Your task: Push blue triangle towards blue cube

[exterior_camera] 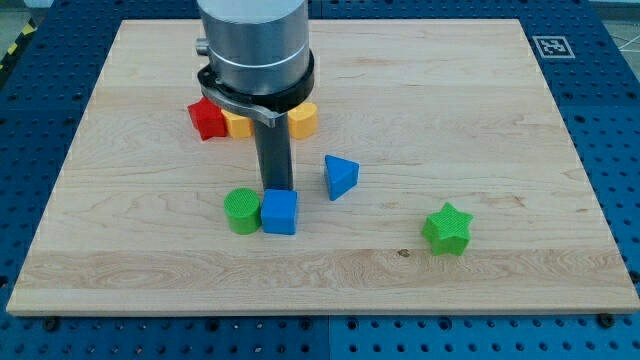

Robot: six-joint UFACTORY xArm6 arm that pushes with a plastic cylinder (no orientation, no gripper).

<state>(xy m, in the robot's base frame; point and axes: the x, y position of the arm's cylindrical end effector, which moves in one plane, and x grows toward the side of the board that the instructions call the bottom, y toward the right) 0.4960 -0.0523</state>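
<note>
The blue triangle [340, 177] sits mid-counter [480, 110], pointing toward the view's bottom, just right of my tip [276, 189]. There's no pincer here, only a bare rod touching the blue cube's [280, 212] top edge. The green cylinder [241, 211] hugs the cube's left.

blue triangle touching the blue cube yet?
No, the blue triangle sits apart from the blue cube, up and to the view's right, bare board between them.

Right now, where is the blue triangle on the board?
The blue triangle sits near the board's middle, just up and to the view's right of the blue cube, apart from it. My tip is to its left, behind the cube.
</note>
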